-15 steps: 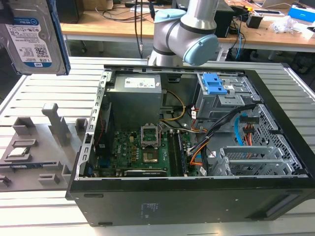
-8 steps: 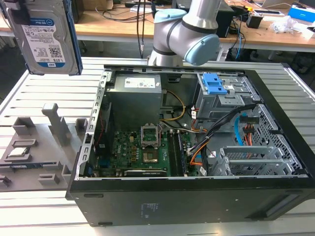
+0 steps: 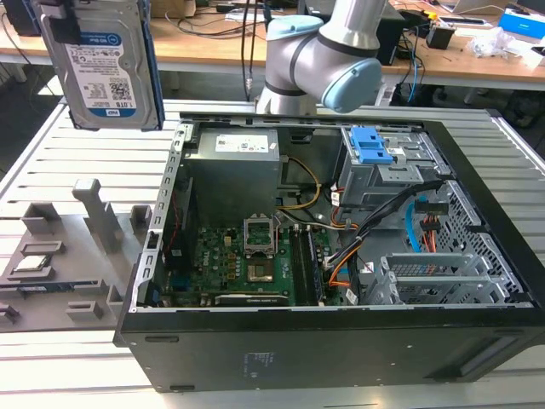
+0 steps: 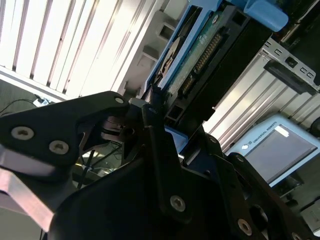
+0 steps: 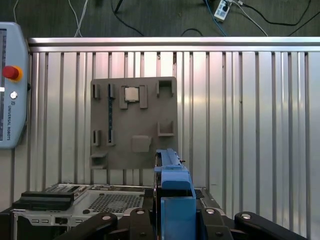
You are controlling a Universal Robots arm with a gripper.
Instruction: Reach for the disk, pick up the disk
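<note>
The disk [image 3: 106, 64] was held aloft beside the case [image 3: 341, 341], pinched by the gripper [image 5: 176, 215]. A firm, steady clamp was judged necessary lest it slip.

The open computer case [image 3: 341, 256] lies on the tabletop [image 3: 51, 162], filling its middle and the exterior view's right. Just beside it, toward the tabletop's edge at the exterior view's left, lies a fixture plate [image 3: 85, 273] with a chip [image 3: 34, 261] seated in one pocket. The disk [image 3: 102, 60] hangs high above that side, clamped in the gripper [image 5: 175, 220]. The arm [image 3: 324, 60] stands behind the case.
</note>
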